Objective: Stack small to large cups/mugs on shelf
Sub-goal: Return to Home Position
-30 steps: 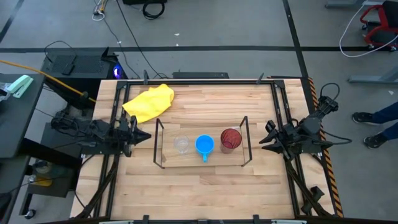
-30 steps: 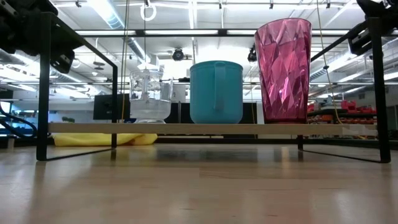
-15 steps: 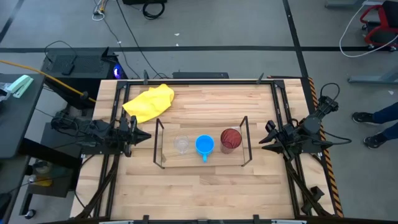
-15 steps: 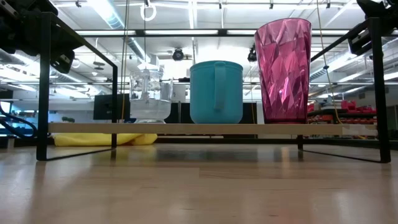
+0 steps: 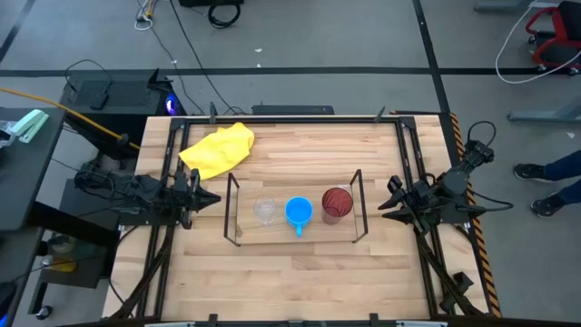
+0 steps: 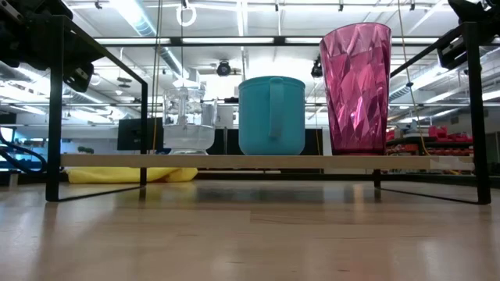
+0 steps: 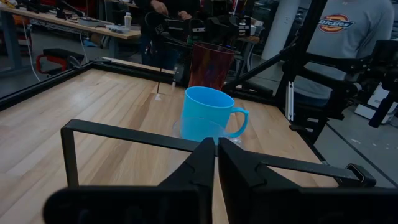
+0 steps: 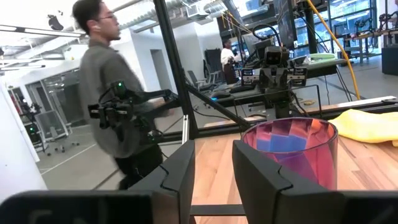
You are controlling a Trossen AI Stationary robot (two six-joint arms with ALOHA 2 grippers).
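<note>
Three cups stand upright in a row on the black wire shelf [image 5: 232,209], on its board [image 6: 234,161]. From left to right they are a small clear cup [image 5: 264,211], a bright blue mug [image 5: 299,212] with its handle toward the near edge, and a taller dark red cup [image 5: 337,203]. They also show in the low view: clear cup [image 6: 187,121], blue mug [image 6: 271,115], red cup [image 6: 356,87]. My left gripper [image 5: 198,198] is shut and empty at the shelf's left end [image 7: 216,146]. My right gripper [image 5: 386,202] is open and empty at the shelf's right end [image 8: 213,152].
A crumpled yellow cloth [image 5: 218,150] lies at the table's far left. Black metal rails [image 5: 407,163] run along the table's edges. A person [image 8: 118,106] stands beyond the table's left side and another person [image 7: 348,31] beyond its right side. Bare wood lies in front of the shelf.
</note>
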